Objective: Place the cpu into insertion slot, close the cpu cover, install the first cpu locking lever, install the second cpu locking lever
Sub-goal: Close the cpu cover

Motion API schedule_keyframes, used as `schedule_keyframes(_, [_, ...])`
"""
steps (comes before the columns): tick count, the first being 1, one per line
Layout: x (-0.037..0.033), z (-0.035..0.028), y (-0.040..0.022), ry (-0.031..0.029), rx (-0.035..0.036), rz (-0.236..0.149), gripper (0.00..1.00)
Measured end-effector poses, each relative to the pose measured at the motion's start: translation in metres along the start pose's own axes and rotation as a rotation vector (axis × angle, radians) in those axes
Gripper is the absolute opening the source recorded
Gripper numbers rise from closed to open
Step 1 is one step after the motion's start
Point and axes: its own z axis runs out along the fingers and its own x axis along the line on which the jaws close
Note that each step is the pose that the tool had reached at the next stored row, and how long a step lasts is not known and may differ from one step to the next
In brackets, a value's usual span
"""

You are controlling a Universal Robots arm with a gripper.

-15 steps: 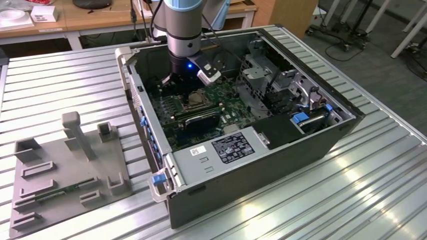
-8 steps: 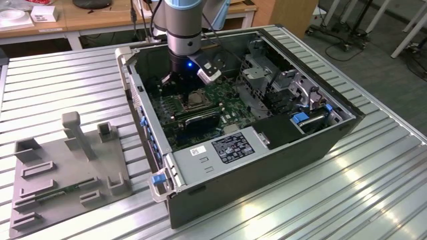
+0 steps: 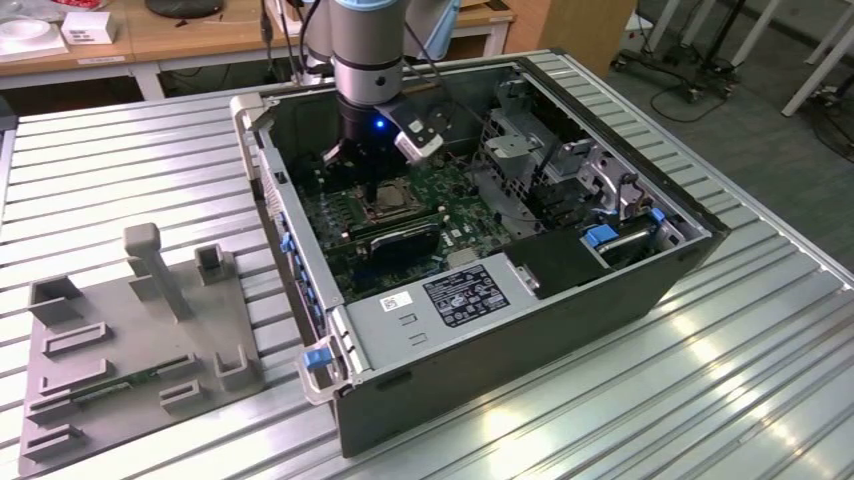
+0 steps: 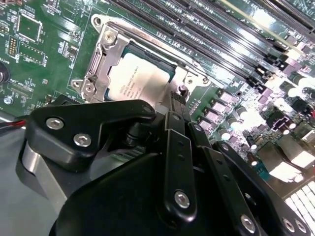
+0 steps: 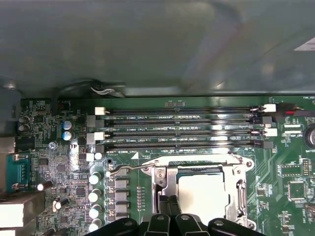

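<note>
The pale cpu [image 4: 142, 81] lies flat in the insertion slot [image 3: 387, 200] on the green board. Around it lies the silvery cpu cover [image 5: 161, 179], down flat, with the cpu [image 5: 204, 194] showing through its window. A thin wire locking lever [image 5: 129, 168] runs out from the socket's edge toward the capacitors. My gripper [image 5: 170, 201] hangs just above the socket's edge with its black fingers [image 4: 177, 105] pressed together and nothing seen between them. In the exterior view my gripper [image 3: 354, 165] reaches down into the open case over the socket.
Long black memory slots [image 5: 182, 128] run beside the socket. A row of capacitors [image 5: 96, 196] stands by the lever's end. Case walls [image 3: 274, 180], a drive cage [image 3: 534, 150] and a labelled metal box [image 3: 461, 295] hem in the board. A grey fixture plate [image 3: 134, 340] lies on the exterior view's left.
</note>
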Motion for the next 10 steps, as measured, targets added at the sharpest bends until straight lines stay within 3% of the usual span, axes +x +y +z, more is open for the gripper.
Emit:
schedule_keyframes(7, [-0.0004, -0.0089, 0.0004, 0.0003, 0.0001, 0.000, 0.11])
schedule_keyframes(10, [-0.0004, -0.0093, 0.0004, 0.0000, -0.0004, 0.000, 0.11])
